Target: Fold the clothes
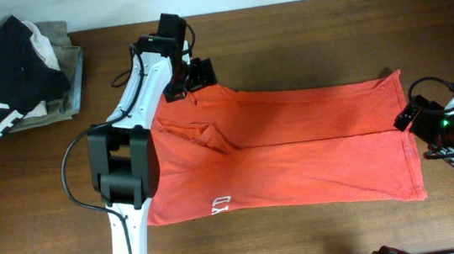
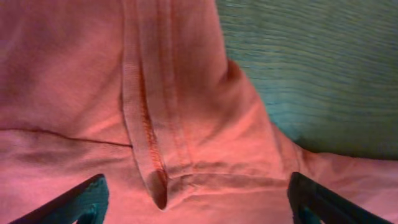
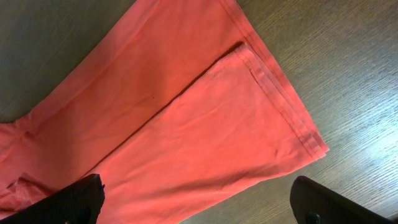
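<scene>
The red-orange T-shirt (image 1: 297, 149) lies flat across the wooden table, folded lengthwise, with white lettering at its front left edge. My left gripper (image 1: 190, 77) is open at the shirt's far left corner; in the left wrist view its spread fingers (image 2: 198, 202) hover just over a seamed fold of the shirt (image 2: 149, 124). My right gripper (image 1: 412, 118) is open at the shirt's right hem; in the right wrist view its fingers (image 3: 199, 202) are wide apart above the hem end of the shirt (image 3: 205, 118), holding nothing.
A pile of clothes (image 1: 15, 77) sits at the far left corner: a black garment with white NIKE letters on khaki folded garments. A black cable (image 1: 77, 185) loops beside the left arm base. Bare wood table (image 1: 323, 235) runs along the front.
</scene>
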### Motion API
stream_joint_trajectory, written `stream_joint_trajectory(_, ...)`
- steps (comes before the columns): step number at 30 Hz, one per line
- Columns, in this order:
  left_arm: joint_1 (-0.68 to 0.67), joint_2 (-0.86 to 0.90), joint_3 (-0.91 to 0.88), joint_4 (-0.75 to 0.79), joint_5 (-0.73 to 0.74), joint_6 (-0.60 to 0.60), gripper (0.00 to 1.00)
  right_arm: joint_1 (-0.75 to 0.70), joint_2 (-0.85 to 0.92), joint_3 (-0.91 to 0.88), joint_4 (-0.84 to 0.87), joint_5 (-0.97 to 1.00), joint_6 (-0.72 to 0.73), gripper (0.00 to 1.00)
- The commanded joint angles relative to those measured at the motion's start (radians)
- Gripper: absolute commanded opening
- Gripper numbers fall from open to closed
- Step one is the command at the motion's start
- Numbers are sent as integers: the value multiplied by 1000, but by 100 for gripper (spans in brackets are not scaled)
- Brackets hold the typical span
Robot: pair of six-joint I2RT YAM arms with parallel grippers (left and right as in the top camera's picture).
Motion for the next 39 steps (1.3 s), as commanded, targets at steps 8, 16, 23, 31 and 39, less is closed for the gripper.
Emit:
stream_joint_trajectory(8, 6, 75, 26, 17, -12, 2, 53, -2, -6, 15, 3, -4, -13, 99)
stream_joint_trajectory(16, 6, 75, 26, 26, -108, 5, 0, -2, 132, 15, 291, -24, -13, 99)
stream_joint_trajectory(23, 6, 75, 26, 29, -109, 6, 1, -1, 630, 51, 851, -91, -9, 100)
stream_joint_trajectory(31, 6, 75, 26, 43, -109, 6, 1, 130, 792, 193, 827, 118, 106, 91)
stream_joint_trajectory(39, 6, 75, 26, 44, -109, 6, 1, 130, 871, 193, 829, 132, 160, 78)
